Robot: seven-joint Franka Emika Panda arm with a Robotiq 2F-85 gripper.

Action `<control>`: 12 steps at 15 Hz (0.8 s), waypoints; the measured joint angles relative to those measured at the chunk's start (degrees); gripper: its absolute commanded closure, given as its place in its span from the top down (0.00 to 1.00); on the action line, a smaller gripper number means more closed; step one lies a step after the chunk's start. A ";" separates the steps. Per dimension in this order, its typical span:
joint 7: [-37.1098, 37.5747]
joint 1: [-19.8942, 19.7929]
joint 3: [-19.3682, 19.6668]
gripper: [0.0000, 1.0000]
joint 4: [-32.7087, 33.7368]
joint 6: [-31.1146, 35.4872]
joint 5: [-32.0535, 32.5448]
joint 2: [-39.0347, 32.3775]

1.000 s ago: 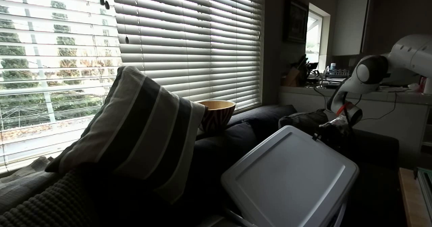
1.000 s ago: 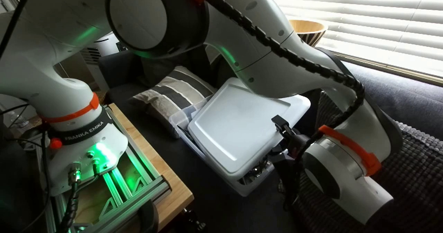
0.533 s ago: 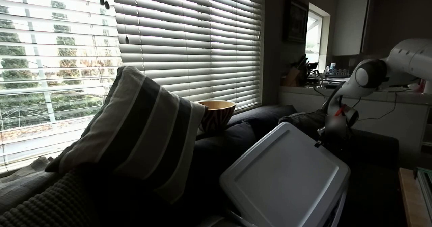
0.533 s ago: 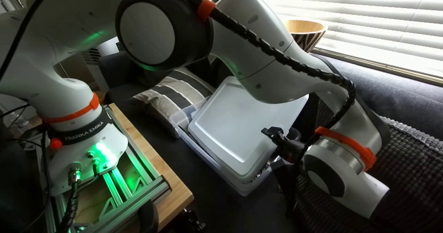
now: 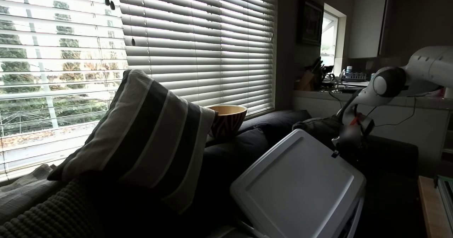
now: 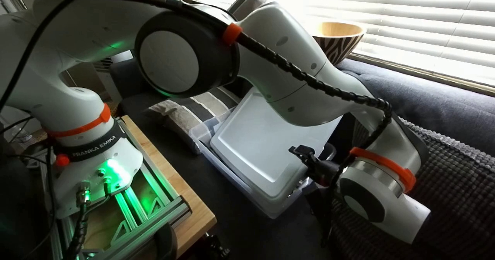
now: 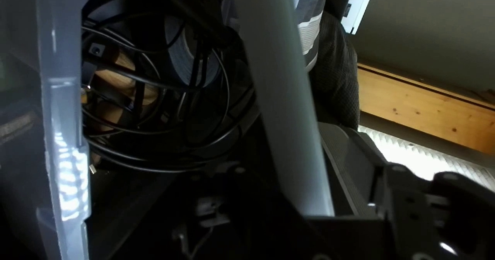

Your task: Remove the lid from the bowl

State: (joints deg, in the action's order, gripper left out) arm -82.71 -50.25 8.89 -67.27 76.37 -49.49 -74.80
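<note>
White lid [image 6: 253, 148] hides much of the tub [image 6: 281, 206] — whether the gripper [image 6: 302, 153] pinches, I can't tell.

Slatted white blinds [image 5: 201, 54], glaringly backlit, stretch wide behind a dark grey sofa [image 6: 444, 101] in both exterior views, with greenery [image 5: 69, 53] showing through at one end. Farther off, in deep shade, a framed picture [image 5: 310, 22] hangs on the wall [image 5: 288, 54] beside a small bright window [image 5: 330, 40], and a pale cabinet [image 5: 368, 25] is fixed above a cluttered counter [image 5: 398, 107].
</note>
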 measured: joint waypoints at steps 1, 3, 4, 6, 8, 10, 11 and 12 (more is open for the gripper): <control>0.00 -0.26 -0.20 0.22 0.22 0.00 0.21 -0.01; 0.00 -0.82 -0.51 0.08 0.77 0.01 0.45 0.00; 0.00 -1.11 -0.65 0.01 1.03 0.01 0.55 0.00; 0.00 -1.66 -1.12 0.05 1.38 0.01 0.78 0.02; 0.00 -2.04 -1.56 0.05 1.43 0.01 1.09 0.11; 0.00 -2.36 -2.02 0.05 1.43 -0.08 1.44 0.19; 0.09 -2.52 -2.22 0.05 1.43 -0.33 1.55 0.23; 0.27 -2.77 -2.47 0.05 1.44 -1.02 1.64 0.29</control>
State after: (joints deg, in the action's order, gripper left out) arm -82.44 -53.02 6.42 -65.83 75.35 -47.86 -74.51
